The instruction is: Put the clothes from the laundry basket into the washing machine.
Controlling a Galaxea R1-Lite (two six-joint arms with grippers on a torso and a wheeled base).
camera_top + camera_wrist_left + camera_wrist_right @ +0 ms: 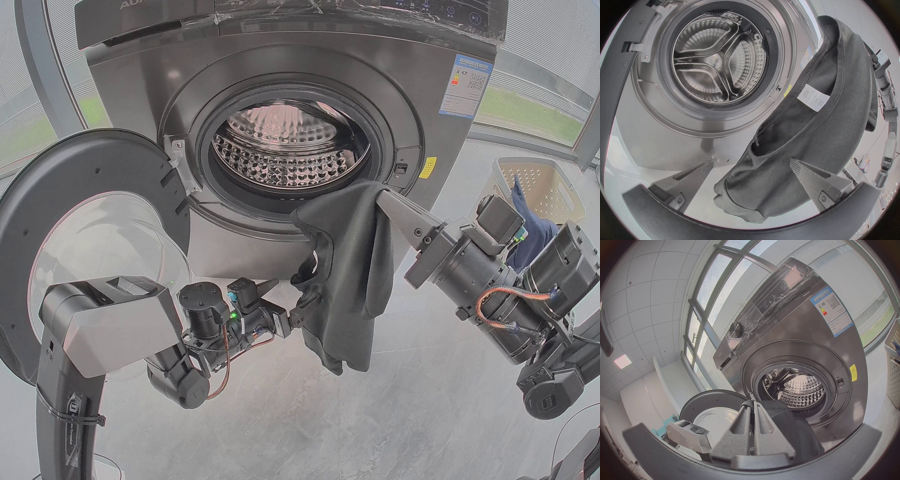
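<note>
While it hangs from the right gripper (386,203), the shirt (350,275) is in the air just in front of the washer (412,94), below and to the right of the drum (287,150) opening. It is a dark grey shirt. Its top edge is pinched between the two fingers (742,427) of the right gripper, which are pressed together on the cloth near the lower right rim of the opening. From there the cloth falls down in long folds, and its lowest corner is above the floor (387,406), apart from it. A white label (813,97) shows inside the collar.

The left gripper (289,300) is lower and nearer, at the left side of the shirt. Its fingers are spread wide and they grip nothing. The lower part of the shirt lies between them, and the tip of one finger seems to be against the cloth.

The door (94,206) of the washer stands fully open to the left, and the drum behind the opening is of shiny metal with many small holes. The basket (544,181) stands on the floor to the right of the washer, far behind the right arm. A blue cloth (534,228) lies in it and comes over its near rim
</note>
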